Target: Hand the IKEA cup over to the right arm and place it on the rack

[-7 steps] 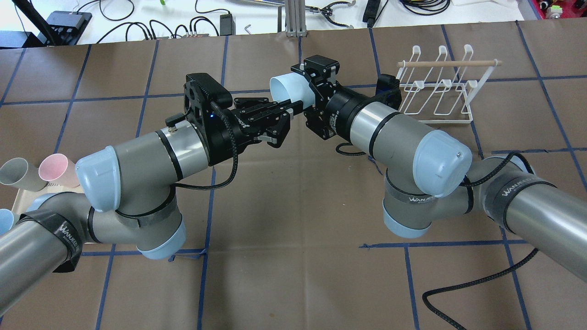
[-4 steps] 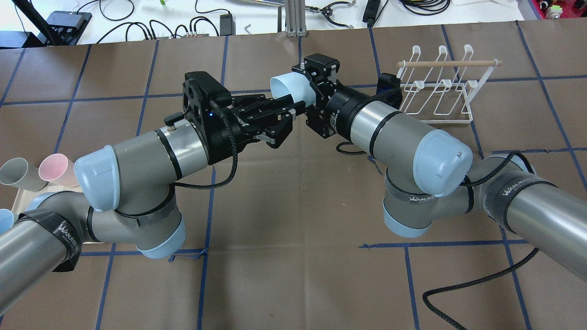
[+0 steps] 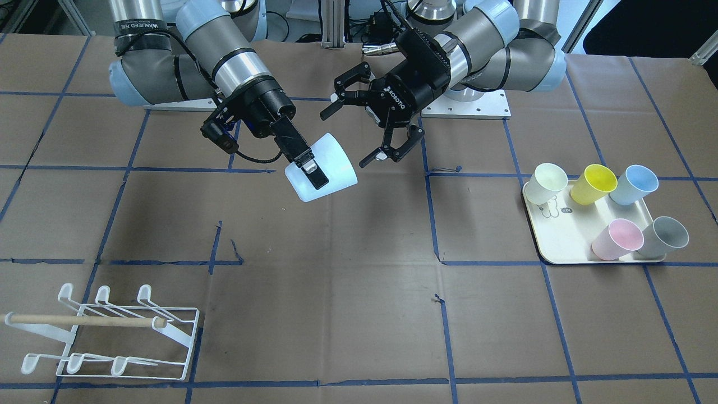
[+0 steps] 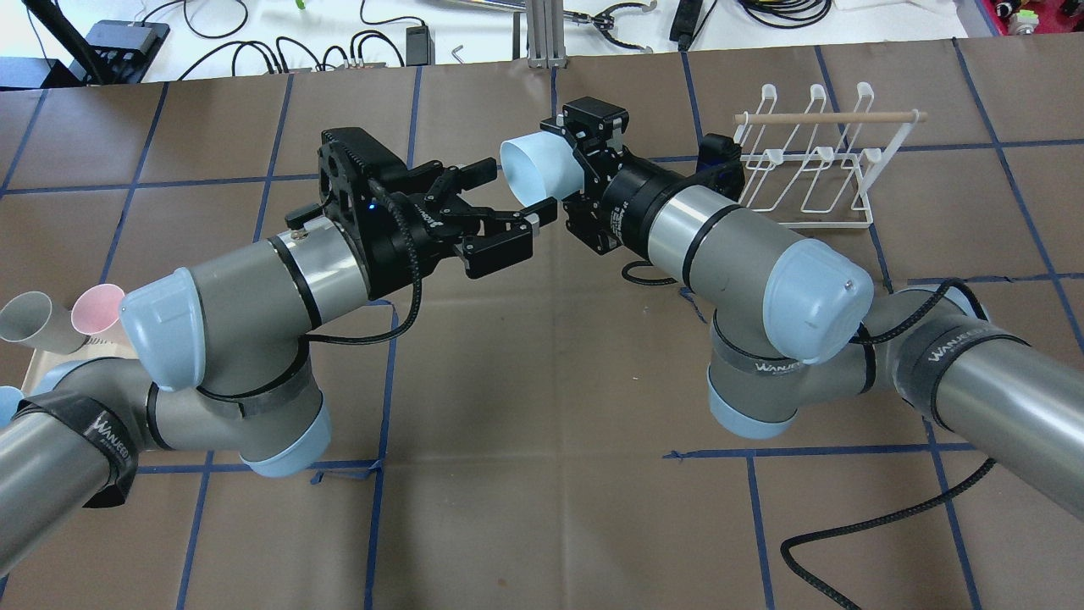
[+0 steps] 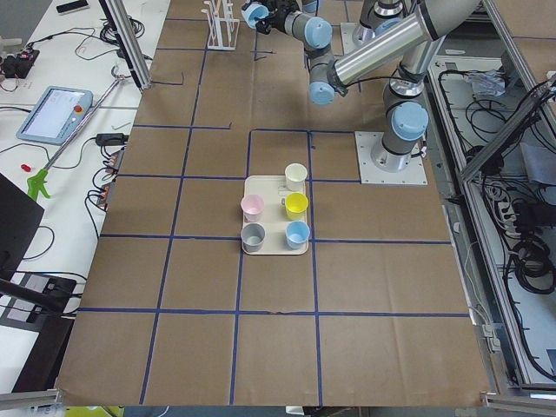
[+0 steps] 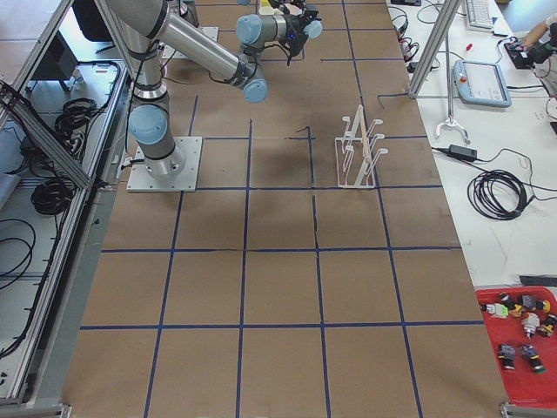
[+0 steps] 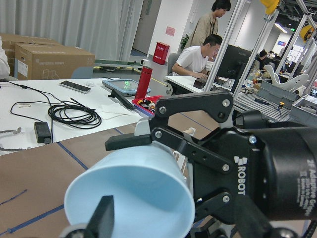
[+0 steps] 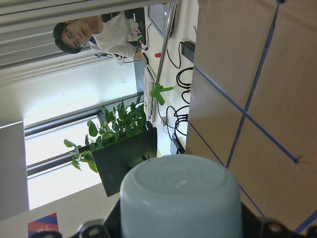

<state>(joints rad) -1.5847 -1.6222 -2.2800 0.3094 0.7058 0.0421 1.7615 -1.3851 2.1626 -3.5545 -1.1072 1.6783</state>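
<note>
A pale blue IKEA cup (image 3: 336,163) hangs on its side above the middle of the table, with my right gripper (image 3: 320,171) shut on it. One black finger (image 3: 312,169) lies along the cup's outer wall. From overhead the cup (image 4: 533,165) points its mouth to the left, held by my right gripper (image 4: 566,169). My left gripper (image 3: 343,140) stands wide open next to the cup's mouth, fingers apart from it (image 4: 521,186). The left wrist view looks into the cup's mouth (image 7: 138,188); the right wrist view shows its base (image 8: 181,198). The white wire rack (image 4: 804,169) with its wooden dowel stands beyond the right arm.
A cream tray (image 3: 561,241) holds several coloured cups on the robot's left side; a grey cup (image 4: 34,322) and a pink one (image 4: 106,313) show at the overhead view's left edge. The rack (image 3: 112,331) carries no cup. People sit at desks behind the table (image 7: 198,54).
My left gripper has opened wider and drawn back to the left, away from the cup. The right gripper and the cup have stayed in place.
</note>
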